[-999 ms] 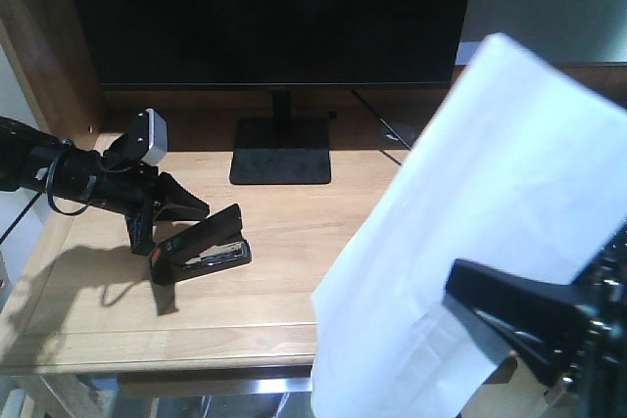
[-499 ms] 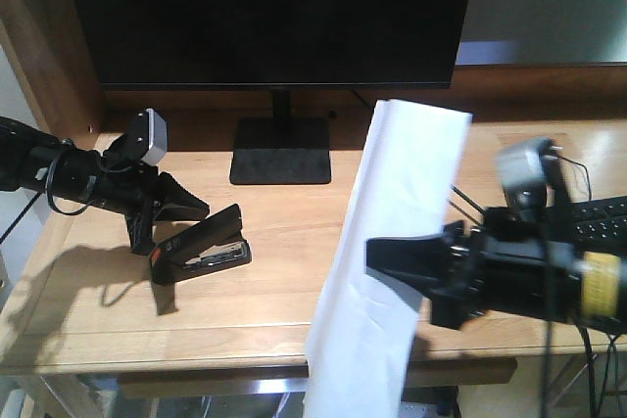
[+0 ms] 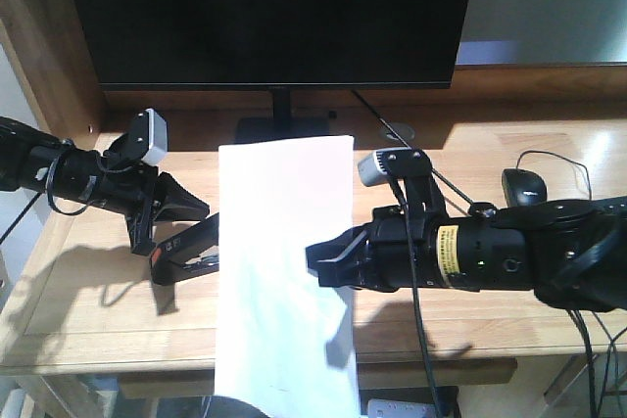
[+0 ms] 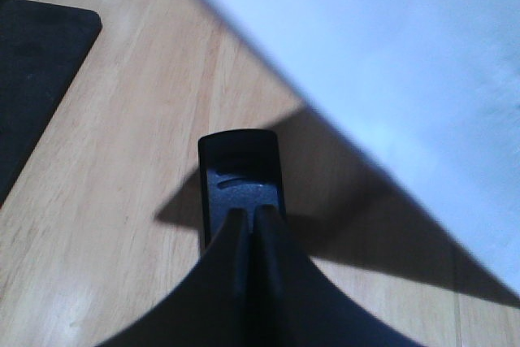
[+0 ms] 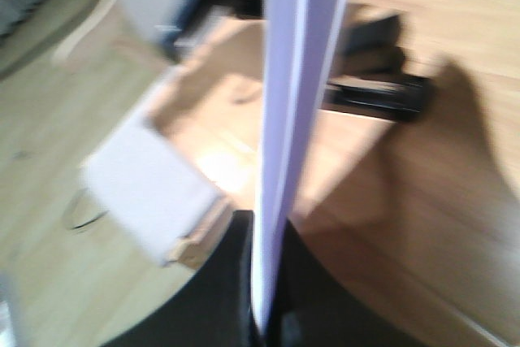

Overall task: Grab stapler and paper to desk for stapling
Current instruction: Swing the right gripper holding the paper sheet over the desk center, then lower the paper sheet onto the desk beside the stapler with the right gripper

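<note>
Above desk, right gripper pinching paper, left gripper closed atop stapler

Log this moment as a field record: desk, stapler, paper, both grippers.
desk: light wood; monitor at the back, mouse on the right
stapler: at the desk's left part, its right end hidden behind the paper
paper: held upright, edge-on in the right wrist view, lower end below the desk's front rim
left gripper: fingers together, tips over the stapler's end; a grasp cannot be confirmed
right gripper: shut on the paper's right edge
</note>
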Motion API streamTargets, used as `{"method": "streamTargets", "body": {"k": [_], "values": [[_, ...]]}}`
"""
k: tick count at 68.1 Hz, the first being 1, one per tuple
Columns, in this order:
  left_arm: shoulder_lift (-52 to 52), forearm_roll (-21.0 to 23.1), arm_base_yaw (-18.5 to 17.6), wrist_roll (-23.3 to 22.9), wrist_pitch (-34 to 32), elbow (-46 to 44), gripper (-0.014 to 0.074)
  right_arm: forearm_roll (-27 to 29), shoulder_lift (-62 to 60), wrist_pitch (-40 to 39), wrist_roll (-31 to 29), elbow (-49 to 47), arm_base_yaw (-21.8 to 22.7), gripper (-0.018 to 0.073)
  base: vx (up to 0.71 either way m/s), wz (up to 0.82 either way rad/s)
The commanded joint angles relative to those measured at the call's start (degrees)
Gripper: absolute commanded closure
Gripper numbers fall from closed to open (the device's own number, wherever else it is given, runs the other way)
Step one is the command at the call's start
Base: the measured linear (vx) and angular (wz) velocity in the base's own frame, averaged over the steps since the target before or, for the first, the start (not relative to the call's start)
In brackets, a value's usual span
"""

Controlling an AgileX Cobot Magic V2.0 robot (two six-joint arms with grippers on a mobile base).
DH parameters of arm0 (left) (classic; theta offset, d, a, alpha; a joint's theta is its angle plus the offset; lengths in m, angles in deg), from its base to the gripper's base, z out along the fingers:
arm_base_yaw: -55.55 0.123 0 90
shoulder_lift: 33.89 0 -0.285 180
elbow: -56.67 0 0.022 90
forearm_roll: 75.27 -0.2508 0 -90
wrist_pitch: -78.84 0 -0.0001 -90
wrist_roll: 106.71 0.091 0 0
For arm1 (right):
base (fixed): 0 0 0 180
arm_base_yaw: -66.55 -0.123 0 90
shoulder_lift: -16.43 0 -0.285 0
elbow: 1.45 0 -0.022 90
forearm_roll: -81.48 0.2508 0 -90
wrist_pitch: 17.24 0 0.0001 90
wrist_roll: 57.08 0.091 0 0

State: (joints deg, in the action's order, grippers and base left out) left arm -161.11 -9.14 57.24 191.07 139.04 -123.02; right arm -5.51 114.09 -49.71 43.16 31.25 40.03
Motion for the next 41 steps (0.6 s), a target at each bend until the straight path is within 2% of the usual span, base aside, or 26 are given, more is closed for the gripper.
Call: {"method": "streamTargets", "body": {"k": [1,6,15,41], "values": [[2.9,3.1,-0.4,-0.5,2.2,-1.4,0.0603,2.0,0.3,5.8,1.2,-1.7,0.0,0.0561,0.00,0.00],[2.9,3.1,-0.4,-0.5,2.2,-1.4,0.0603,2.1,2.1,10.9,1.9,-1.7,0.0,0.0561,0.00,0.00],[2.9,3.1,-0.4,-0.5,2.2,-1.4,0.0603,2.7,4.2,15.0,1.9,-1.9,0.0,0.0561,0.00,0.00],[2.9,3.1,-0.4,-0.5,2.2,-1.4,0.0603,3.0,9.6,15.0,2.8,-6.9,0.0,0.0561,0.00,0.00]]}}
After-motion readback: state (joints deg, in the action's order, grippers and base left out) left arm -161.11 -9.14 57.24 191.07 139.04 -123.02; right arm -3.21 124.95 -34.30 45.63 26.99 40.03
